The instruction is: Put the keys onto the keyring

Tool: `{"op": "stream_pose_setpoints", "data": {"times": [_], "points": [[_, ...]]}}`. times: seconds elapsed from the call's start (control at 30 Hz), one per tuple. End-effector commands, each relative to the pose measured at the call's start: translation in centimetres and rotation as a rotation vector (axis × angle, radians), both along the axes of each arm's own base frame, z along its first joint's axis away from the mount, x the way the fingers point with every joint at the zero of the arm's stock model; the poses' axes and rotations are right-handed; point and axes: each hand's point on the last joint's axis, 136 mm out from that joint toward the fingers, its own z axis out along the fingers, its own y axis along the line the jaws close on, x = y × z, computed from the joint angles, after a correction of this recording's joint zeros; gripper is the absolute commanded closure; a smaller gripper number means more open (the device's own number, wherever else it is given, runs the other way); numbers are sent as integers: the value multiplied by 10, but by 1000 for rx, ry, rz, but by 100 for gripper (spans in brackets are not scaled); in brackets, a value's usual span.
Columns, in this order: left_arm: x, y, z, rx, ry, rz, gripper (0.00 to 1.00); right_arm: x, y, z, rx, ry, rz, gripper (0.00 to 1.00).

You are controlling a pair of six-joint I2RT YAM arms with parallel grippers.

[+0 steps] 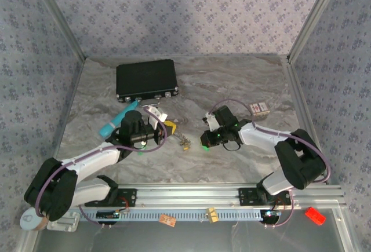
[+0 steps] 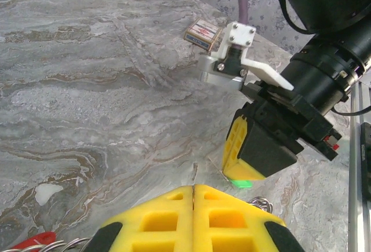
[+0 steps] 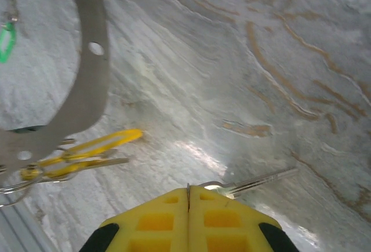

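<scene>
My left gripper (image 1: 168, 128) (image 2: 193, 187) is shut, and a thin brassy wire of the keyring (image 2: 219, 168) runs out of its seam toward the right gripper. Coiled rings (image 2: 261, 204) and a red key (image 2: 26, 243) lie beside its fingers. My right gripper (image 1: 205, 142) (image 2: 239, 179) (image 3: 188, 189) faces it a short way off. It is shut on the thin head of a silver key (image 3: 261, 179) whose blade points right, with a green piece under its tip. A yellow key (image 3: 107, 139) and a green tag (image 3: 7, 40) lie to its left. More keys (image 1: 185, 143) lie bunched between the two grippers.
A black case (image 1: 146, 80) stands at the back of the marble table (image 1: 232, 78). A teal tube (image 1: 116, 121) lies beside the left arm and a small box (image 1: 261, 109) behind the right arm. A grey metal strip with holes (image 3: 87, 84) curves across the right wrist view.
</scene>
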Motion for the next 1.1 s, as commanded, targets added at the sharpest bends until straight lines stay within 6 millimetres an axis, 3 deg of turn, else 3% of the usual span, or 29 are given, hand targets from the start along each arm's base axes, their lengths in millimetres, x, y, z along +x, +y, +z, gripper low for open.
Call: {"op": "stream_pose_setpoints", "data": {"times": [0.0, 0.2, 0.4, 0.57, 0.73, 0.87, 1.07], "points": [[2, -5, 19, -27, -56, -28, 100, 3, -11, -7, -65, 22, -54, 81], [15, 0, 18, -41, 18, 79, 100, 15, -14, 27, -60, -105, -59, 63], [36, 19, 1, -43, 246, 342, 100, 16, -12, 69, -27, -309, -4, 63], [38, 18, -8, -55, 405, 457, 100, 1, 19, 93, 64, -449, 124, 64], [38, 12, -4, -53, 486, 528, 100, -17, 57, 113, 200, -525, 247, 65], [38, 15, -5, -52, 577, 623, 100, -17, 74, 115, 251, -527, 264, 66], [33, 19, -11, -67, 720, 747, 100, 20, 75, 97, 199, -510, 128, 64]]}}
